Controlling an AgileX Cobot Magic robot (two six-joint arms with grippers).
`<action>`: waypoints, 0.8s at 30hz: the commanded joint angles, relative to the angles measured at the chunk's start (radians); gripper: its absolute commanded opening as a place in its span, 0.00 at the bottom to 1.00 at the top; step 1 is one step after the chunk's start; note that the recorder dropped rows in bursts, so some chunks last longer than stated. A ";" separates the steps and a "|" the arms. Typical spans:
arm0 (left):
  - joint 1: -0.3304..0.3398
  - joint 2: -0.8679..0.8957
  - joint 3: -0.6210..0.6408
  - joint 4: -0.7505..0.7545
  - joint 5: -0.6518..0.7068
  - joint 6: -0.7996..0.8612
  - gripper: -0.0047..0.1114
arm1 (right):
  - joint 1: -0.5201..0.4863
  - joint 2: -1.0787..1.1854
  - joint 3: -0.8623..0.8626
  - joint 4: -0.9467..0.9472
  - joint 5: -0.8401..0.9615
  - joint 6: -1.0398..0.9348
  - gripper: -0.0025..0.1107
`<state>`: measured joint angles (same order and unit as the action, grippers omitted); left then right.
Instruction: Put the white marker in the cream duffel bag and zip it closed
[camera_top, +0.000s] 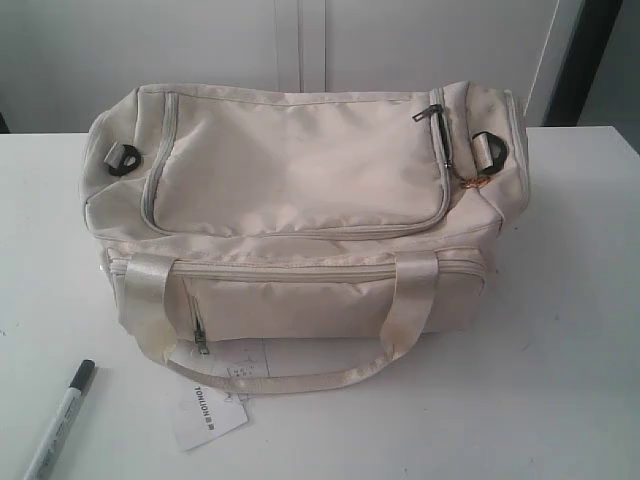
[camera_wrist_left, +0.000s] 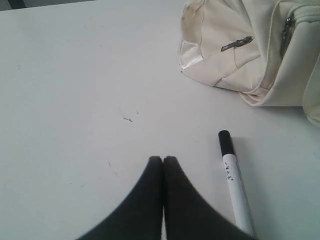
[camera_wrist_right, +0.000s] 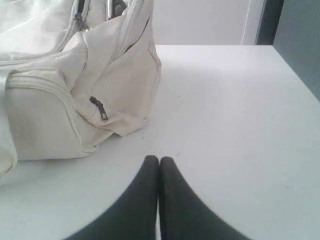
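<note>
My left tool (camera_wrist_left: 162, 159) is closed, tips pressed together and holding nothing, over the desk (camera_top: 560, 350). The marker (camera_wrist_left: 234, 187) lies flat on the desk just beside it, its dark cap pointing toward the bag (camera_top: 300, 190) but clear of the bag's corner. My right tool (camera_wrist_right: 159, 159) is likewise closed and empty, near the bag's other end. The bag sits mid-desk, one handle drooping forward, with a paper tag (camera_top: 208, 415) lying in front of it.
</note>
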<state>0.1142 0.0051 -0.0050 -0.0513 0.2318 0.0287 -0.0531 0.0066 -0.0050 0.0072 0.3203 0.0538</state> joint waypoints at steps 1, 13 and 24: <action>0.002 -0.005 0.005 -0.008 0.002 0.005 0.04 | -0.007 -0.007 0.005 -0.019 -0.067 -0.034 0.02; 0.002 -0.005 0.005 -0.008 0.000 0.005 0.04 | -0.007 -0.007 0.005 -0.019 -0.258 -0.032 0.02; 0.002 -0.005 0.005 -0.008 -0.078 0.005 0.04 | -0.007 -0.007 0.005 0.046 -0.672 0.262 0.02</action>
<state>0.1142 0.0051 -0.0050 -0.0513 0.1988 0.0325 -0.0531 0.0062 -0.0050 0.0288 -0.2778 0.1861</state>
